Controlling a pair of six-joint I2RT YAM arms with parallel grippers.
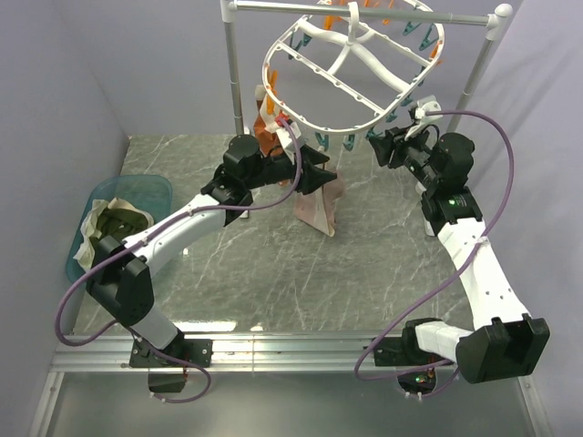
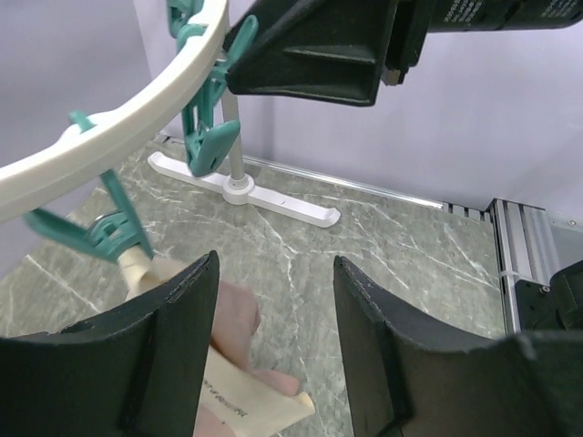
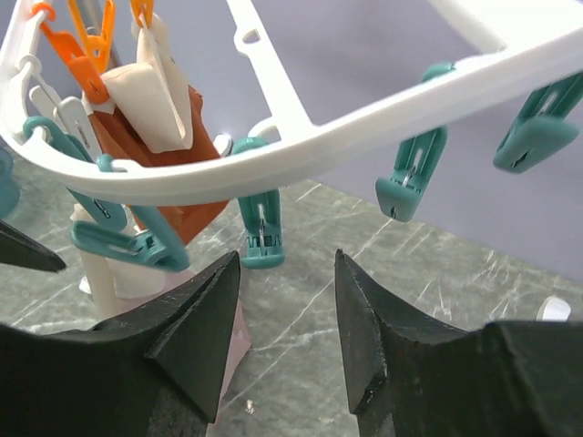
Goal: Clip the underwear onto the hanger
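Observation:
The white oval hanger [image 1: 266, 68] hangs from the stand's top bar, with teal and orange pegs on its rim [image 2: 118, 118] [image 3: 319, 141]. The pinkish-beige underwear [image 1: 319, 208] droops below its near edge, clear of the table. In the left wrist view a teal peg [image 2: 114, 232] appears to pinch the top corner of the underwear [image 2: 235, 319]. My left gripper [image 1: 317, 168] [image 2: 273, 264] is open beside the cloth, with nothing between its fingers. My right gripper [image 1: 381, 146] [image 3: 287, 259] is open under the rim, just below a teal peg [image 3: 262, 232]. The underwear [image 3: 232, 341] shows behind its left finger.
A rust-orange garment [image 3: 164, 173] and a white cloth [image 3: 155, 91] hang from pegs on the hanger's far left. The white stand's poles [image 1: 232, 64] and foot [image 2: 273, 196] are at the back. A blue basin [image 1: 150, 187] holding olive cloth [image 1: 118, 220] sits at the left.

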